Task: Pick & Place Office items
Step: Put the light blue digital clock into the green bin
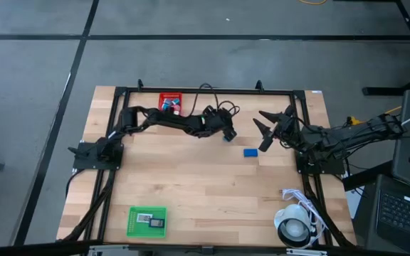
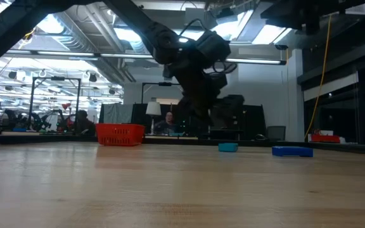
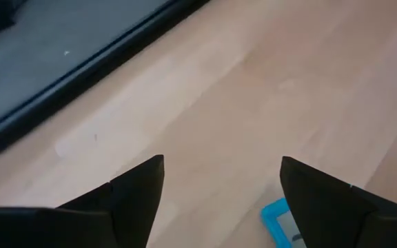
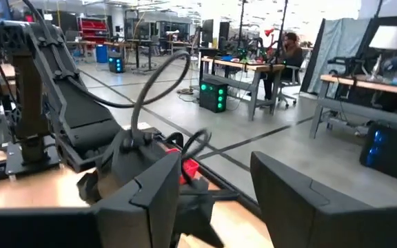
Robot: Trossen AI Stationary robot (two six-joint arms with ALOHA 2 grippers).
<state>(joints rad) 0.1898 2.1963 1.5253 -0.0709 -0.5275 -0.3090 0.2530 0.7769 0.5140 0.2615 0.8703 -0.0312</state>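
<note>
Teal item point(image 1: 227, 138): small light-blue piece on the bare wood, just beside my left gripper point(image 1: 230, 133); it shows at the frame edge past one fingertip point(image 3: 316, 200) in the left wrist view.

Blue item point(image 1: 250, 152): flat block between the two grippers, long axis running left to right across the table.

Left gripper: jaws spread wide and holding nothing, hanging low over the table with the teal piece off to one side of the gap, not between the fingers.

Right gripper point(image 1: 270, 128): jaws partly open and empty, raised (it looks out into the room).

Nearer arm: I judge the left for the teal piece; the blue block lies about equally near both.

Bins: red bin point(image 1: 169, 102) at the far edge, green bin point(image 1: 147, 221) at the near edge, both well apart from these items.
</note>
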